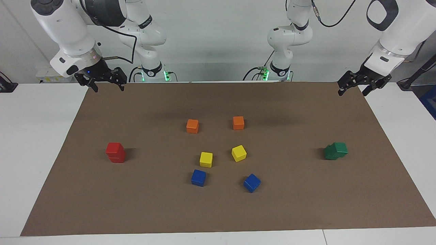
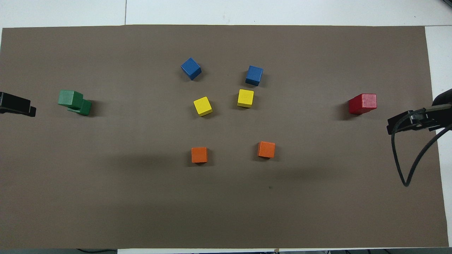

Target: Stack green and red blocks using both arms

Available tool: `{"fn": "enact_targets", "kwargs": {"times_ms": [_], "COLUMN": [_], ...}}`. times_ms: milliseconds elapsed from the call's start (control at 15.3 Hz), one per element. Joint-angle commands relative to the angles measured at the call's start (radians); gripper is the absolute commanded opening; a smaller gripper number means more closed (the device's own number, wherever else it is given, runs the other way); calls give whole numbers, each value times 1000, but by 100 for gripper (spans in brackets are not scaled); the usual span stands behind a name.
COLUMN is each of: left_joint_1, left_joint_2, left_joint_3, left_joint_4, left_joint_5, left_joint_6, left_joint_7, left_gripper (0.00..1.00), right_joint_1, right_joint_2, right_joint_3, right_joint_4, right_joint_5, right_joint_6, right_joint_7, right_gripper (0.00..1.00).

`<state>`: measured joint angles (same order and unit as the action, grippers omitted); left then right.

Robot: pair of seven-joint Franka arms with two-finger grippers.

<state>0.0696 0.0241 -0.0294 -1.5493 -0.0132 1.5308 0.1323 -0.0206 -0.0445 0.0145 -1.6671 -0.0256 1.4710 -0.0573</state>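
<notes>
Facing view: the right gripper (image 1: 106, 85) and the left gripper (image 1: 352, 89) both hang with fingers apart, holding nothing. Each is raised over its own end of the brown mat (image 1: 218, 211), near the robots' edge.

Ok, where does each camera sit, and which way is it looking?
Facing view: high across the table, looking at the robots; both arms' lower parts show, left gripper and right gripper open over the mat's corners.
Overhead view: above the robots' end, looking steeply down; only gripper tips show at the edges.
Shared: red stack, green stack, half a turn apart.
</notes>
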Motion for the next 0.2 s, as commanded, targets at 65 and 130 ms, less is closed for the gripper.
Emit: {"fn": "enact_targets", "kwargs": {"times_ms": [65, 130], "left_joint_1": [-11, -11], "left_joint_2": [0, 0], "left_joint_3": [8, 8], "left_joint_4": [3, 3], "left_joint_5": [-5, -4], "left_joint_6": [3, 5], "left_joint_7": [-17, -17], "left_gripper": [100, 100], "right_joint_1": [10, 11], "right_joint_2": [6, 6], "right_joint_3": [-13, -11], "right_joint_4": [15, 17], "right_joint_5": [4, 4], "right_joint_6": [-11, -11], "right_joint_7": [-3, -3], "right_gripper": [100, 100]}}
